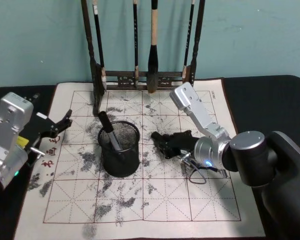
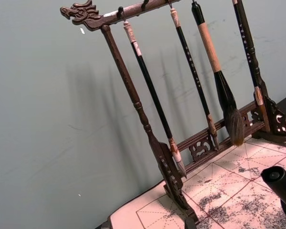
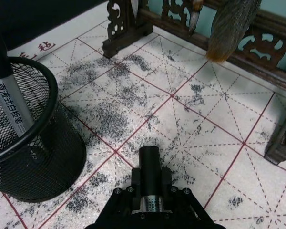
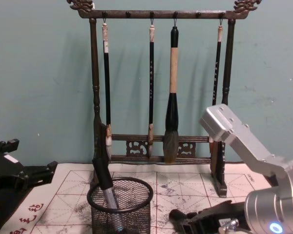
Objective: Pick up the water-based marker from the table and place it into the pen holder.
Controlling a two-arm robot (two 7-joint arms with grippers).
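Observation:
A whiteboard marker [image 1: 110, 134], with a black cap and a grey body, stands tilted inside the black mesh pen holder [image 1: 121, 162], leaning toward the back left. It also shows as marker [image 3: 7, 109], marker [image 4: 105, 184] and marker cap [image 2: 280, 181]. The pen holder [image 3: 38, 167] sits on the white ink-stained mat [image 1: 155, 200]. My right gripper [image 1: 159, 140] hangs low over the mat just right of the holder, shut and holding the water-based marker, also seen as gripper [image 3: 149, 157]. My left gripper [image 1: 60, 126] is open at the mat's left edge, away from the holder.
A tall dark wooden brush rack [image 1: 140, 77] with several hanging brushes stands at the back of the mat, close behind the holder. Bare dark tabletop [image 1: 262, 97] lies to the right of the mat.

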